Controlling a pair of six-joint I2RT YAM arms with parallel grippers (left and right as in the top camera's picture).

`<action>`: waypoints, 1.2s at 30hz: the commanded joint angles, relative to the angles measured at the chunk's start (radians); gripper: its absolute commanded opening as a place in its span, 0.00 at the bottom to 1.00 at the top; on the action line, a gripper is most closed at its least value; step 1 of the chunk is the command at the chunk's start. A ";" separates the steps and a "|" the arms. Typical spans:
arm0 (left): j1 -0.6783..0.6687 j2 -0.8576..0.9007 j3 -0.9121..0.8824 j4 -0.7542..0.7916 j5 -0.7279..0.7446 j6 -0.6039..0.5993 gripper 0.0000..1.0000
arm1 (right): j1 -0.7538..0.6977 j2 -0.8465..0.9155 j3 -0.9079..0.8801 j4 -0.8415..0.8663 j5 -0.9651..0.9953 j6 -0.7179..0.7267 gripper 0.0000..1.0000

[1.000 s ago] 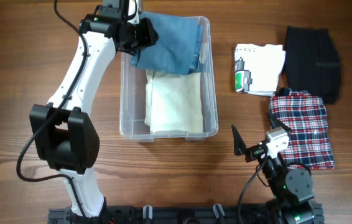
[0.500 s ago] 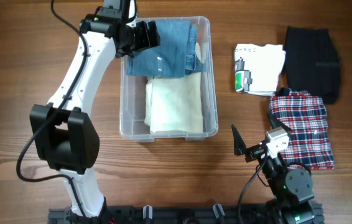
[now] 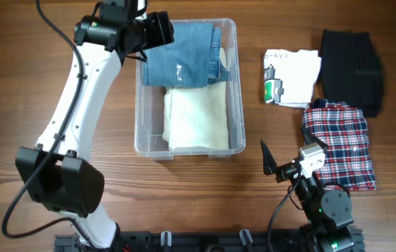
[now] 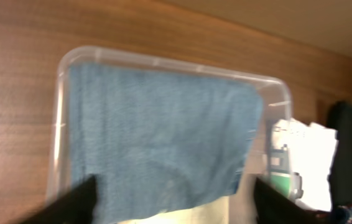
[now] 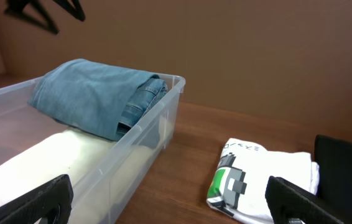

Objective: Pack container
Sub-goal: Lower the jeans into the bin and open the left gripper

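Wooden table (image 3: pixel 16 84): left gripper (image 3: pixel 161 29), fingers apart and empty, hovers above the jeans (image 3: pixel 184 59) in the container (image 3: pixel 238 91). Dropping lower could snag and unfold them. Right gripper (image 3: pixel 275 166) also apart.

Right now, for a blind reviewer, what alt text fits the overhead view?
A clear container holds folded blue jeans and a cream garment, with the left arm over its far-left corner. On the wooden table to its right lie a white printed shirt, a black garment and a plaid garment.

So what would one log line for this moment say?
left gripper: open, above container's far end | blue jeans: inside, far end | cream cloth: inside, near end | right gripper: open, empty
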 commanded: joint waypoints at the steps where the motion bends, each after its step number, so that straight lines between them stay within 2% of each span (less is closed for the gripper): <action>1: -0.036 -0.026 0.026 0.031 -0.012 0.005 0.04 | -0.005 -0.003 -0.001 0.005 -0.013 -0.002 1.00; 3: -0.050 -0.021 0.026 0.048 -0.044 0.005 0.04 | -0.005 -0.003 -0.001 0.005 -0.013 -0.002 1.00; 9: -0.115 0.005 0.026 0.071 -0.258 0.001 0.04 | -0.005 -0.003 -0.001 0.005 -0.013 -0.002 1.00; 13: -0.140 0.048 0.026 0.071 -0.320 0.000 0.04 | -0.005 -0.003 -0.001 0.005 -0.013 -0.002 1.00; 20: -0.120 0.155 0.026 0.075 -0.331 -0.109 0.04 | -0.005 -0.003 -0.001 0.005 -0.013 -0.002 1.00; 27: -0.117 0.292 0.026 0.150 -0.332 -0.111 0.04 | -0.005 -0.003 -0.001 0.005 -0.013 -0.002 1.00; 36: -0.120 0.433 0.026 0.150 -0.332 -0.110 0.04 | -0.005 -0.003 -0.001 0.005 -0.013 -0.002 1.00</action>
